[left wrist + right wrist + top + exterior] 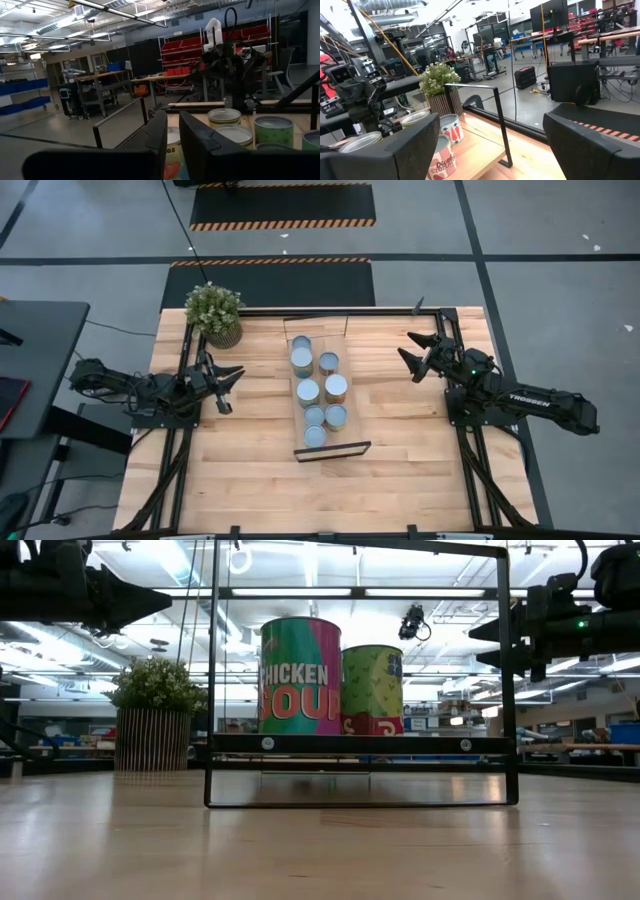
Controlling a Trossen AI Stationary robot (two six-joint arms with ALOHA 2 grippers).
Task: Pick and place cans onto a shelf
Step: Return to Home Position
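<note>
Several cans [308, 391] with silvery round tops stand upright on the shelf [299, 440], a narrow light-wood board with black end frames running near to far down the table's middle. The low view shows a pink and green soup can [300, 675] and a green can [372, 690] on the board. My left gripper [232, 383] hangs shut above the table, left of the shelf, and points toward the cans [224, 116]. My right gripper [405, 347] hangs open to the right of the shelf, also facing the cans [415, 118], with nothing between its fingers.
A potted green plant [214, 312] stands at the table's far left corner, close to the shelf's far end. Black arm mounts and rails [470, 450] run along both side edges. Bare wood [330, 495] lies between the shelf's near end and the front edge.
</note>
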